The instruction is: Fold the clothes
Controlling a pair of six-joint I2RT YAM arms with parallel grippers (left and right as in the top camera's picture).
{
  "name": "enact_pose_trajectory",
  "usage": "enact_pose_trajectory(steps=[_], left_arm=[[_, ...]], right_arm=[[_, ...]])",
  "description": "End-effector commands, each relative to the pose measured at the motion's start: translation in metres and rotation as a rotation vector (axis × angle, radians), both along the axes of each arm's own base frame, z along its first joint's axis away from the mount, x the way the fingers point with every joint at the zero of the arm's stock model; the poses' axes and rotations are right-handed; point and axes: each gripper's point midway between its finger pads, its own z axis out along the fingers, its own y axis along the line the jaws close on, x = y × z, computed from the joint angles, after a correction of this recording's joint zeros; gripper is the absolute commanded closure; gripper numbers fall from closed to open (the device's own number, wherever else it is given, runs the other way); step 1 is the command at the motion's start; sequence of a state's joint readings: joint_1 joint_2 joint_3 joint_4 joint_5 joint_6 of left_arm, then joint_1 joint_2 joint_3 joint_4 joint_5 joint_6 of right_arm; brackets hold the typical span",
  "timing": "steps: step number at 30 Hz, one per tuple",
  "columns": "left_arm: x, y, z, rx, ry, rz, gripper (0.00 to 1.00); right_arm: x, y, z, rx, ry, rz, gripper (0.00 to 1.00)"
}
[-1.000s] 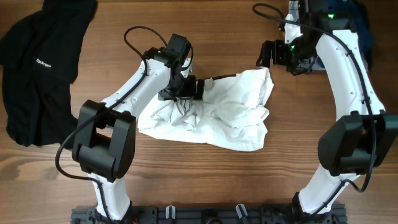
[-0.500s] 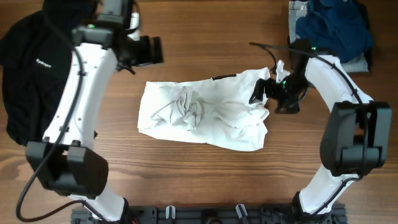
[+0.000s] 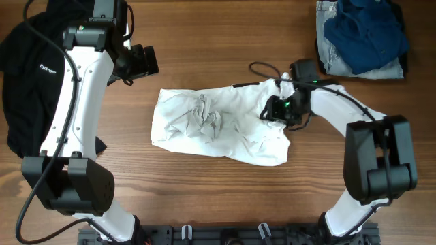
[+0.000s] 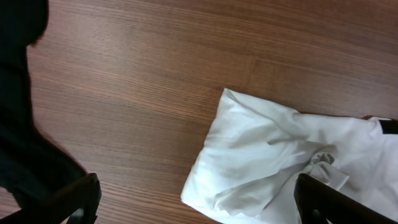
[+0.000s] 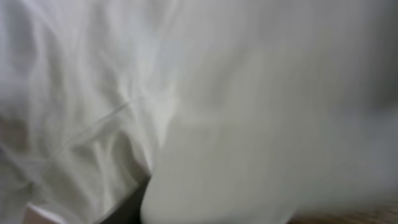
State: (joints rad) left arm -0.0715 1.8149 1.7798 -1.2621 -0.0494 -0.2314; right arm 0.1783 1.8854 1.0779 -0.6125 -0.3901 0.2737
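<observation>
So the white T-shirt (image 3: 218, 129) was lying crumpled in the middle of the wooden table (image 3: 225, 197), all bunched and wrinkled, not flat at all, and no lettering showing from above. The black garment (image 3: 30, 82) with the small white text sat in a heap at the table's far-left corner, well apart from the white one. The left gripper (image 3: 141, 61) was up near the back of the table, between the black heap and the shirt's upper-left corner, touching neither. From its wrist cam you could see both fingers (image 4: 78, 202) spread wide at the bottom corners of the view with nothing between them, just bare wood and the shirt's corner below. The right gripper (image 3: 276, 109) was down at the shirt's right end, right against the cloth near the upper-right corner. Its wrist cam was basically useless, just blurry white fabric filling the whole view, so honestly I couldn't tell if the jaws were apart or pinched on the shirt. Also there was a pile of blue clothes (image 3: 361, 34) in the far-right corner, off on its own and away from both arms.
</observation>
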Motion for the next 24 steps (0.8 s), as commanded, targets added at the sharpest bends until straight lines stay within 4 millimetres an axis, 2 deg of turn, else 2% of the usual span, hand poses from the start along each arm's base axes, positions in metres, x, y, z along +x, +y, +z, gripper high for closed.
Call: enact_pose_trajectory(steps=[1,4,7,8,10,13,15,18,19,20,21,22,23,24], left_arm=[[-0.001,0.013,0.008,0.061,-0.018,0.032,0.00],[-0.002,0.027,0.009,0.134,-0.017,0.055,0.00],[-0.003,0.044,0.011,0.182,-0.016,0.089,0.00],[-0.003,0.051,0.011,0.186,-0.016,0.105,0.00],[-0.004,0.064,0.011,0.186,-0.013,0.139,0.00],[-0.007,0.083,0.011,0.186,-0.009,0.186,0.00],[-0.009,0.097,0.011,0.186,-0.006,0.224,0.00],[-0.011,0.106,0.011,0.185,-0.003,0.247,0.00],[-0.011,0.107,0.011,0.185,-0.003,0.249,0.00],[-0.011,0.107,0.011,0.185,-0.003,0.249,0.00],[-0.011,0.105,0.010,0.178,-0.001,0.246,0.00],[-0.011,0.104,0.009,0.171,0.000,0.244,0.00],[-0.010,0.102,0.007,0.159,0.003,0.241,0.00],[-0.010,0.102,0.006,0.155,0.007,0.239,0.00]], right_arm=[[-0.033,-0.032,-0.040,-0.175,0.146,-0.081,0.96],[-0.023,-0.059,-0.034,-0.159,0.148,-0.148,0.96],[-0.009,-0.086,-0.011,-0.088,0.119,-0.177,0.96],[-0.002,-0.101,0.006,-0.057,0.093,-0.189,0.96],[0.005,-0.115,0.032,-0.038,0.053,-0.174,0.96],[0.011,-0.117,0.063,-0.040,0.026,-0.160,0.96],[0.016,-0.103,0.090,-0.042,0.003,-0.113,0.96],[0.021,-0.072,0.114,-0.042,-0.016,-0.032,0.96],[0.022,-0.054,0.121,-0.039,-0.023,-0.008,0.96],[0.022,-0.018,0.131,-0.032,-0.043,0.045,0.96],[0.021,0.010,0.132,-0.038,-0.061,0.071,0.96],[0.020,0.022,0.132,-0.045,-0.071,0.081,0.96],[0.018,0.046,0.132,-0.041,-0.095,0.121,0.96],[0.016,0.062,0.132,-0.035,-0.108,0.135,0.96]])
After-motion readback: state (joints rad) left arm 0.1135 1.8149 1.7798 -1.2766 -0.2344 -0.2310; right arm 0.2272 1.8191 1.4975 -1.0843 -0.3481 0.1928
